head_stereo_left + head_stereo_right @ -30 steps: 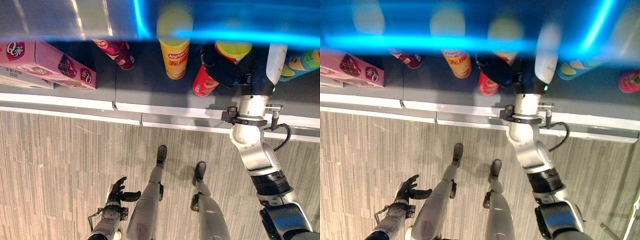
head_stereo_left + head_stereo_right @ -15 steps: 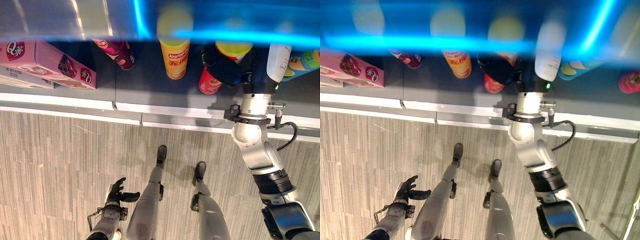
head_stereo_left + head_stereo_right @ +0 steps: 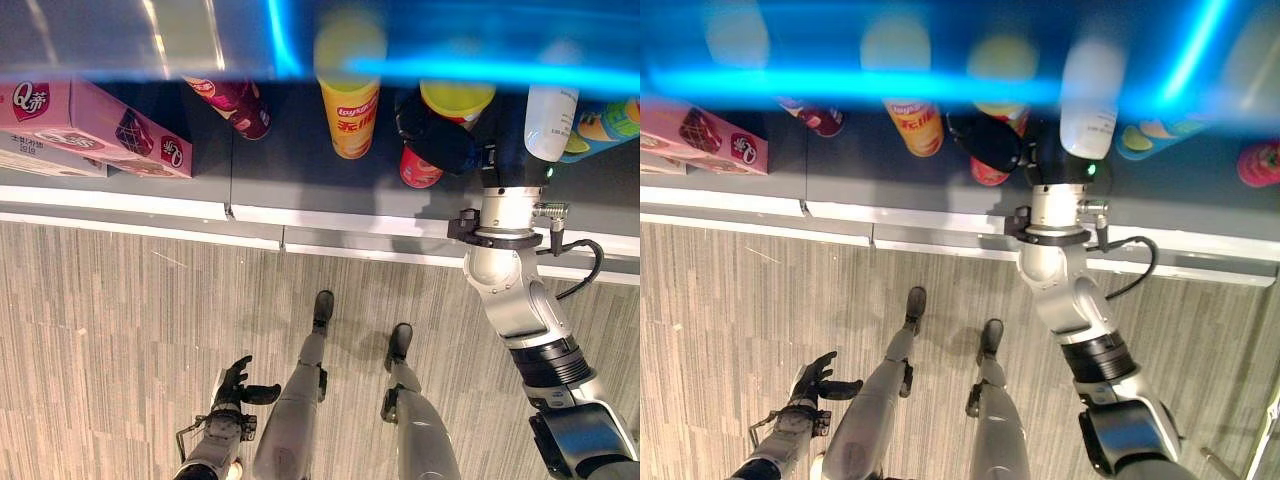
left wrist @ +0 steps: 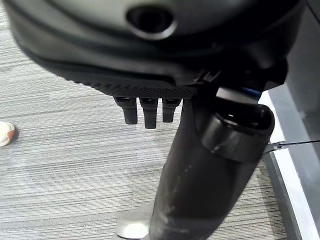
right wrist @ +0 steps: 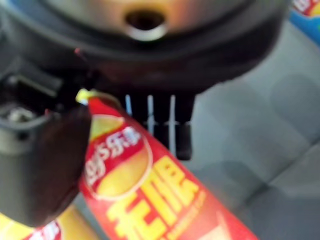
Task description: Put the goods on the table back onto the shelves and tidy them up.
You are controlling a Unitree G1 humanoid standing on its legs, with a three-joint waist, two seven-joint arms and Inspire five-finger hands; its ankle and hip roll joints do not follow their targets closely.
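On the shelf (image 3: 300, 160), a red can (image 3: 422, 168) is held by the right hand (image 3: 440, 135), with the thumb on one side and the fingers (image 5: 172, 125) curled round the other, as seen in the right wrist view. Just beside it on the left a yellow can (image 3: 348, 118) is stood, and farther left a dark red can (image 3: 240, 105) and pink boxes (image 3: 95, 125) are placed. To the right the hand's own white back cover is seen close to the wrist. Red and yellow labels are seen, but no writing is reported. Low over the floor (image 3: 120, 320), the left hand (image 3: 235, 385) is hung with fingers (image 4: 145, 111) loosely relaxed, holding nothing.
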